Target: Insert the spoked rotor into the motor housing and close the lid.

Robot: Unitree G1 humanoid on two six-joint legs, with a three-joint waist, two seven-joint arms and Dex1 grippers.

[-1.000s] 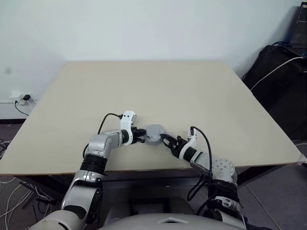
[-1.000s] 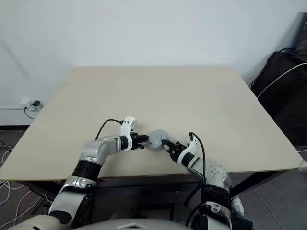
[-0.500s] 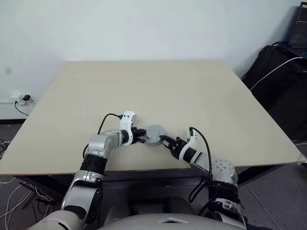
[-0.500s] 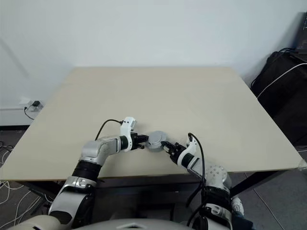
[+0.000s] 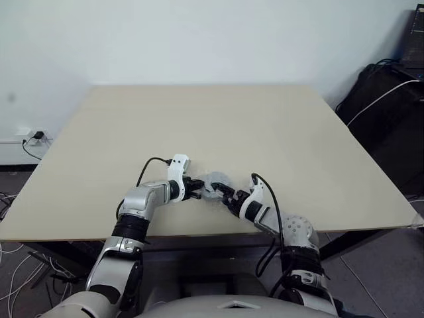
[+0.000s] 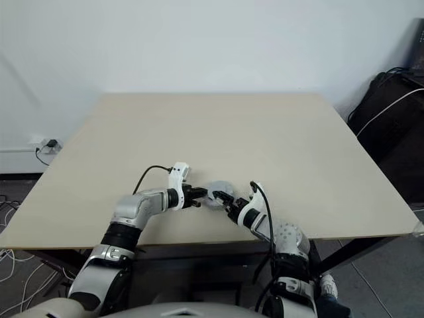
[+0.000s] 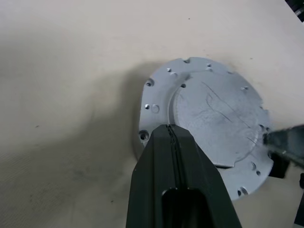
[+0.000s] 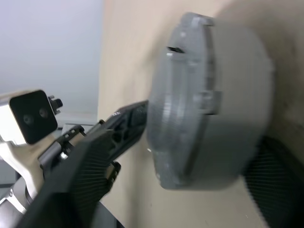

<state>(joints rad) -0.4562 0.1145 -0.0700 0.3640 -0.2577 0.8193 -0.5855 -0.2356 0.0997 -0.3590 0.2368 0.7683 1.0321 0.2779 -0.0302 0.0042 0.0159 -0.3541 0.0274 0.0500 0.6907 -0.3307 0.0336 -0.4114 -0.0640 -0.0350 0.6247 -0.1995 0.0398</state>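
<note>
The motor housing [image 8: 237,90] sits near the table's front edge, with the grey lid [image 7: 213,118] lying flat on top of it. The lid has a raised centre and small holes near its rim. My left gripper [image 7: 172,129] is shut, and its tip rests on the lid's near-left rim. From the right, my right gripper [image 5: 222,193] stands open. One of its fingers [image 8: 85,171] is on the lid side of the housing and the other is behind the housing's base. The spoked rotor is hidden.
The tan table [image 5: 199,119] stretches far and wide beyond the housing, and its front edge [image 5: 199,233] is just below both grippers. Black bags with a white cable [image 5: 384,99] stand off the table's right side. A wall socket with cables [image 5: 30,139] is at the left.
The right gripper's fingers have spread wide around the housing and its forearm has swung in toward the housing. The left gripper and the housing have stayed put.
</note>
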